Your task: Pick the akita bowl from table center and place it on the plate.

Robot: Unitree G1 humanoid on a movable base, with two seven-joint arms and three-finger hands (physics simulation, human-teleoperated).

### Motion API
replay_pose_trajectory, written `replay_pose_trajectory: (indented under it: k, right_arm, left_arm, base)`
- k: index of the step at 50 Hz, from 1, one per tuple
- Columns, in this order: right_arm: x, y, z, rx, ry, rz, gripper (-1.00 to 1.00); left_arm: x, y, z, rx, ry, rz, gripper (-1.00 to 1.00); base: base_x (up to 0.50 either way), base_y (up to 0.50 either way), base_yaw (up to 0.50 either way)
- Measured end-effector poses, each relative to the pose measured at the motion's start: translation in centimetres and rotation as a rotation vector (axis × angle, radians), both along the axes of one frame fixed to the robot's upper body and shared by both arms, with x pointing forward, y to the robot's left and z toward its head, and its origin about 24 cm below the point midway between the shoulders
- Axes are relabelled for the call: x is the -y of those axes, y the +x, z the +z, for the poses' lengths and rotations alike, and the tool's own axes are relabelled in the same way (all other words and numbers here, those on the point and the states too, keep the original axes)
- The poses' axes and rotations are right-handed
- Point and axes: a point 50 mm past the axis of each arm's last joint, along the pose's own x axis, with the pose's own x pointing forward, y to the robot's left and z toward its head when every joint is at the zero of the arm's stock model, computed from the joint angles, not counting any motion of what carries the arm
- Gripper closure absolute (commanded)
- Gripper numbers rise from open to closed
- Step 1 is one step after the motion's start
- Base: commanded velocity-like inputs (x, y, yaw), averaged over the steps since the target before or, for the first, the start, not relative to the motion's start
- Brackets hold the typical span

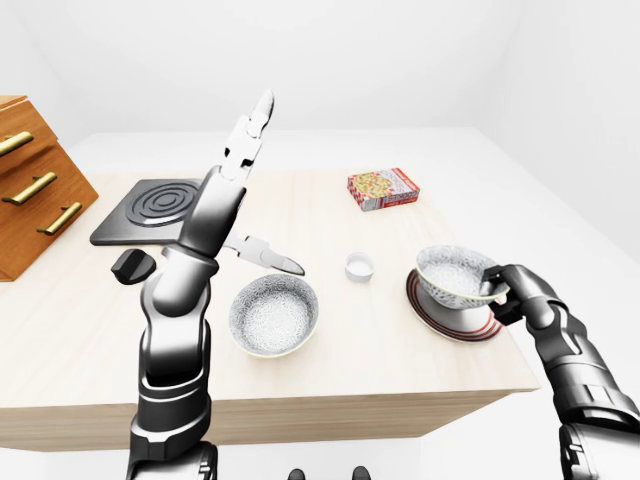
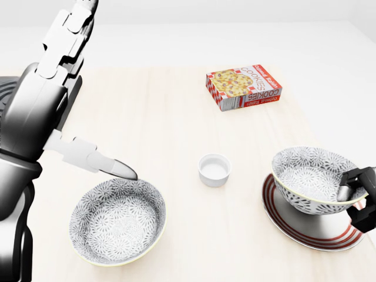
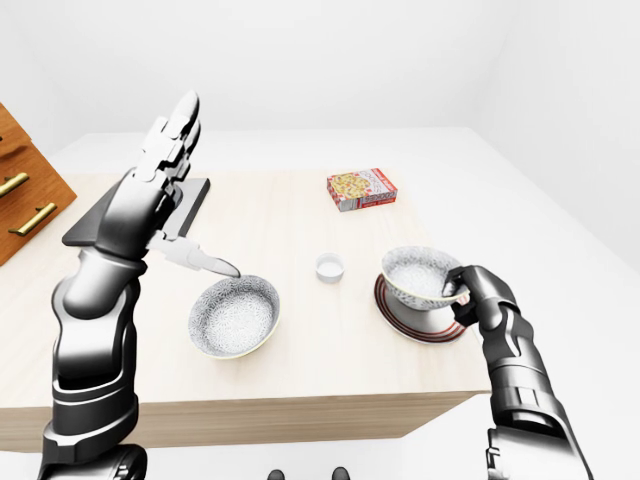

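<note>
A patterned grey-and-white akita bowl (image 2: 305,176) is over the red-ringed plate (image 2: 305,235) at the table's right side, tilted slightly. I cannot tell whether its foot touches the plate. My right hand (image 2: 354,192) is shut on the bowl's right rim, with the fingers wrapped over the edge. My left hand (image 1: 252,190) is raised above the table's left half. It is open, with its fingers pointing up, its thumb stuck out sideways, and nothing in it. A second, similar patterned bowl (image 1: 273,316) rests on the table just below that thumb.
A small white cup (image 2: 214,169) stands between the two bowls. A cookie box (image 2: 243,86) lies towards the top of the table. A black stove plate (image 1: 150,210) with a black knob (image 1: 132,266) and a wooden drawer cabinet (image 1: 30,190) are at the left.
</note>
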Motion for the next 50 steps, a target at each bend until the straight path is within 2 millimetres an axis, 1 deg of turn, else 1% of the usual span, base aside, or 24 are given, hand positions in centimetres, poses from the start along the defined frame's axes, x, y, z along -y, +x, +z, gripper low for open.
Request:
replay_pose_trajectory:
  k: [19,20,21,22,23,34,40,43,46,50]
  right_arm:
    - [0.6,-0.7,-0.8,-0.016,-0.028,-0.022,1.00]
    - [0.6,-0.7,-0.9,-0.017,-0.030,-0.023,0.14]
    - [0.6,-0.8,-0.9,-0.016,-0.028,-0.023,-0.09]
    - [0.6,-0.8,-0.9,-0.011,-0.027,-0.027,-0.40]
    - [0.6,-0.8,-0.8,-0.006,-0.026,-0.031,-1.00]
    - [0.6,-1.5,-0.4,-0.011,-0.056,-0.034,-1.00]
    - [0.6,-2.5,0.6,-0.007,-0.081,-0.024,-1.00]
    - [0.4,-3.0,1.7,0.012,-0.075,-0.013,-1.00]
    - [0.0,-3.3,3.3,0.041,-0.061,0.003,-1.00]
    - [-1.5,-3.1,6.1,0.107,-0.062,0.085,-1.00]
  left_arm:
    - [0.0,0.1,-0.2,-0.009,0.002,0.002,-1.00]
    - [0.0,0.1,-0.2,-0.009,0.002,0.002,-1.00]
    - [0.0,0.0,-0.2,-0.009,0.002,0.002,-1.00]
    - [0.0,0.0,-0.2,-0.009,0.002,0.002,-1.00]
    - [0.0,0.0,-0.2,-0.009,0.002,0.002,-1.00]
    - [0.0,0.0,-0.3,-0.013,0.004,0.003,-1.00]
    - [0.0,0.0,-0.3,-0.010,0.005,0.003,-1.00]
    - [0.0,0.0,-0.2,-0.008,0.004,0.003,-1.00]
    - [0.1,0.0,-0.1,-0.004,0.004,0.001,-1.00]
    - [0.1,0.0,0.1,0.004,0.005,-0.001,-1.00]
  base:
    - [0.00,0.00,0.00]
    - [0.00,0.00,0.00]
    - [0.00,0.00,0.00]
    - [0.00,0.00,0.00]
    - [0.00,0.00,0.00]
    - [0.00,0.00,0.00]
    - [0.00,0.00,0.00]
    - [0.00,0.00,0.00]
    - [0.00,0.00,0.00]
    - [0.00,0.00,0.00]
